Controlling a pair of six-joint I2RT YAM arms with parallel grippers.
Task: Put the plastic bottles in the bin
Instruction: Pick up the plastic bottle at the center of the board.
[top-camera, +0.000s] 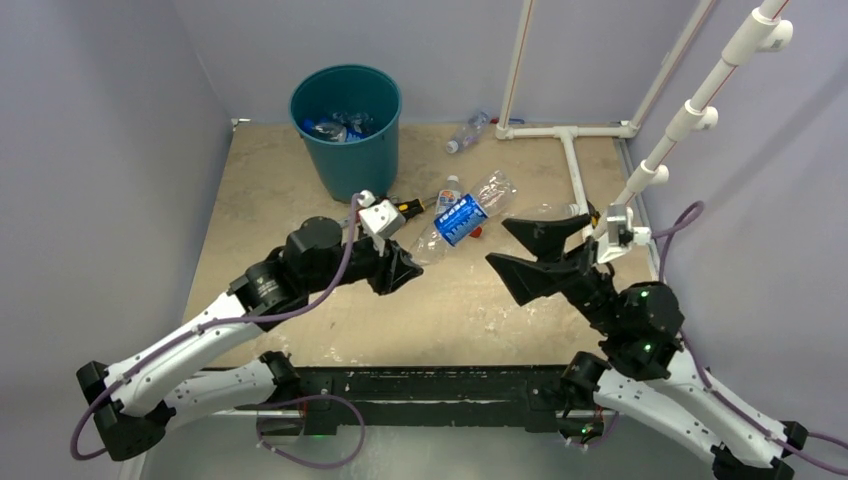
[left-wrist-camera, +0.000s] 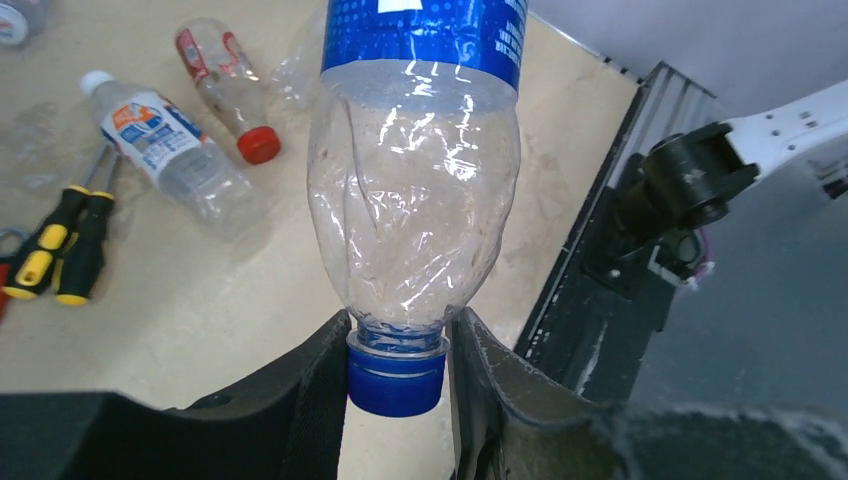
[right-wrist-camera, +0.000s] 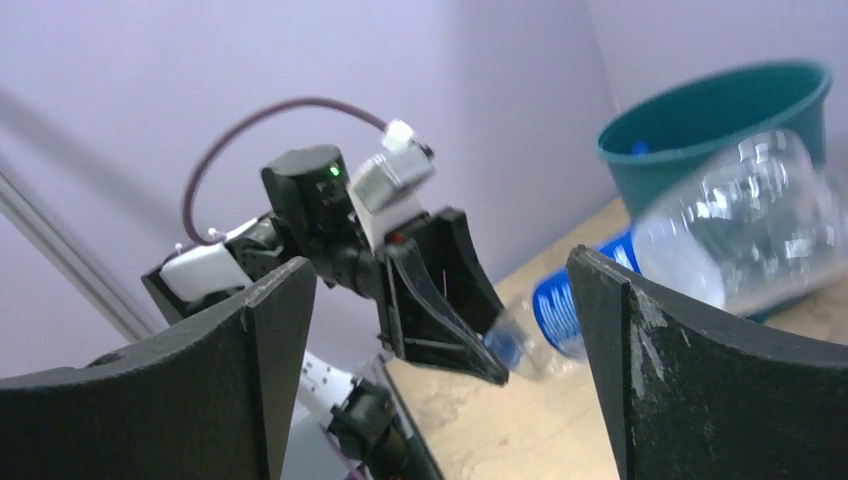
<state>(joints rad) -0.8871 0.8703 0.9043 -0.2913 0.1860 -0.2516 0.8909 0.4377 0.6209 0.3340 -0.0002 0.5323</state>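
Pinching the blue-capped bottle (left-wrist-camera: 415, 200) by its neck in the left jaws, body sticking out over the table (top-camera: 260, 180). Holding nothing in the right jaws, spread wide just beside. Risks swinging or slipping loose on the carry to the bin (top-camera: 350, 165), gripped at so narrow a point; risks clipping the rim too. Farther out, lying loose by the screwdrivers (left-wrist-camera: 60, 245): a white-capped bottle (left-wrist-camera: 165, 150), a red-capped bottle (left-wrist-camera: 225, 85). Cannot count those inside the bin, nor make out the far bottle (top-camera: 466, 132).

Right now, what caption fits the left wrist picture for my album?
The left gripper pinches a crumpled clear plastic bottle with a blue label by its blue cap.
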